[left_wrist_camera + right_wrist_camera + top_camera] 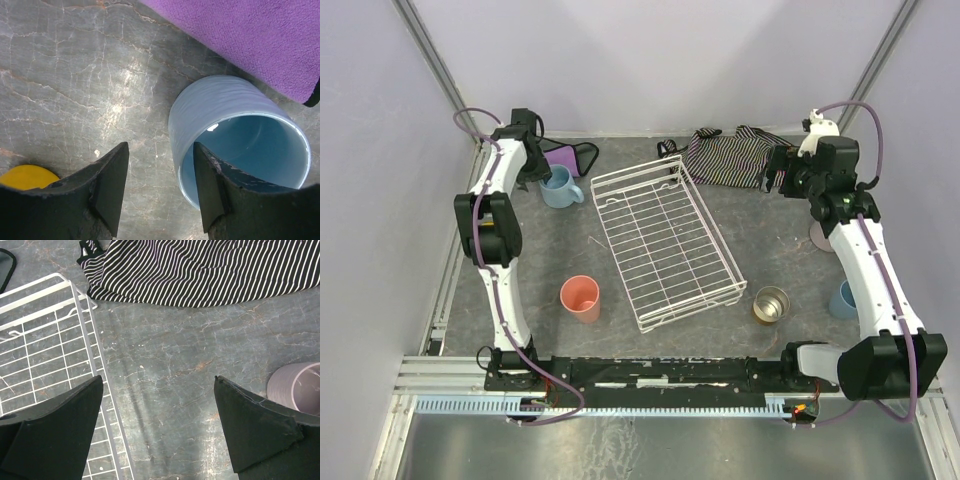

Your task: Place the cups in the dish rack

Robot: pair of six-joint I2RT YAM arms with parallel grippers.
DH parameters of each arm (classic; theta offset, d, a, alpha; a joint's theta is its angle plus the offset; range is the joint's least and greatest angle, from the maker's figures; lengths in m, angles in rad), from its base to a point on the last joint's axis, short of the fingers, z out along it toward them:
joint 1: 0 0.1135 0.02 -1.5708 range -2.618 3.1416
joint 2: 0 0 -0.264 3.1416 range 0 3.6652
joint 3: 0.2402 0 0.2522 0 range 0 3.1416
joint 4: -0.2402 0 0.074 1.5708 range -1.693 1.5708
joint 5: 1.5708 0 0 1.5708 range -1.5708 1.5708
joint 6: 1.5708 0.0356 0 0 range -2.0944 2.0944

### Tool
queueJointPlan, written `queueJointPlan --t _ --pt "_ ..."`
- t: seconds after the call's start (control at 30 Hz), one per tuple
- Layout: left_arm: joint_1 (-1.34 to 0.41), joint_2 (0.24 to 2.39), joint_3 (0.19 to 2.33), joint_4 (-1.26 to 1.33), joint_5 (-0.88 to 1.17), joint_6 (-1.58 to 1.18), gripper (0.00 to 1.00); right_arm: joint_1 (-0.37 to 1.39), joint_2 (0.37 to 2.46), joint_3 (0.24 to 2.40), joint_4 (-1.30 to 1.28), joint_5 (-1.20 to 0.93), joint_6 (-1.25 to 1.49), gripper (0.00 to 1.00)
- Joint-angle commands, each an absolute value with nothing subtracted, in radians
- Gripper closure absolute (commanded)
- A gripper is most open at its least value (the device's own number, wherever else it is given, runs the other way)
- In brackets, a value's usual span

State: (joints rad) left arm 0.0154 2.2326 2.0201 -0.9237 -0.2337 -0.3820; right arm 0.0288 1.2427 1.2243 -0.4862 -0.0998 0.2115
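The left end effector [160,148], half open, straddles the wall of the blue mug [225,100], at ten o'clock from the dish rack [616,255]. The right end effector [158,380] hangs wide open, holding nothing.

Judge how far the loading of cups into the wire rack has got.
Done: nothing; the white wire-grid dish rack holds no cups. In hand: the left fingers straddle the wall of the light blue handled mug, not yet shut. Left: that mug, the salmon tumbler, shiny metal cup, blue tumbler and pale pink mug.
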Motion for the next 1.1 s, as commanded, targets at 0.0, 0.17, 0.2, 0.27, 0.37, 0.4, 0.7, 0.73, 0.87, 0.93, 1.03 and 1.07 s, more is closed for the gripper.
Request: queueJointPlan --t 0.0,0.17,0.2,0.27,0.37,0.4,0.7,0.73,0.87,0.93,1.03,1.07 --pt "0.013 2.264 2.052 -0.871 -0.224 -0.362 0.39 0.03 1.244 1.281 -0.481 -0.121 0.206 0.0" --pt "0.01 2.305 2.079 -0.865 -0.211 -0.372 0.43 0.03 1.251 1.305 -0.509 -0.142 0.213 0.0" --pt "0.01 2.312 2.078 -0.864 -0.208 -0.375 0.44 0.031 1.255 1.313 -0.518 -0.146 0.213 0.0" --pt "0.008 2.316 2.069 -0.856 -0.207 -0.38 0.53 0.032 1.264 1.331 -0.536 -0.157 0.215 0.01" --pt "0.007 2.316 2.053 -0.828 -0.2 -0.386 0.74 0.031 1.278 1.365 -0.569 -0.209 0.231 0.0" --pt "0.006 2.316 2.05 -0.823 -0.196 -0.386 0.81 0.031 1.281 1.374 -0.578 -0.23 0.242 0.0" --pt "0.005 2.16 1.876 -0.63 -0.129 -0.367 0.97 0.031 1.326 1.421 -0.6 -0.485 0.355 0.0" --pt "0.006 2.115 1.833 -0.588 -0.123 -0.36 0.97 0.031 1.339 1.428 -0.594 -0.535 0.377 0.01" --pt "0.009 1.927 1.67 -0.446 -0.064 -0.343 0.97 0.032 1.381 1.437 -0.522 -0.769 0.506 0.03" --pt "0.009 1.83 1.593 -0.38 -0.027 -0.342 0.97 0.031 1.382 1.437 -0.484 -0.86 0.56 0.03" --pt "0.012 1.692 1.496 -0.275 0.055 -0.358 0.97 0.038 1.376 1.428 -0.413 -0.946 0.664 0.03" --pt "0.012 1.658 1.47 -0.242 0.09 -0.363 0.97 0.044 1.374 1.414 -0.361 -0.984 0.721 0.03"
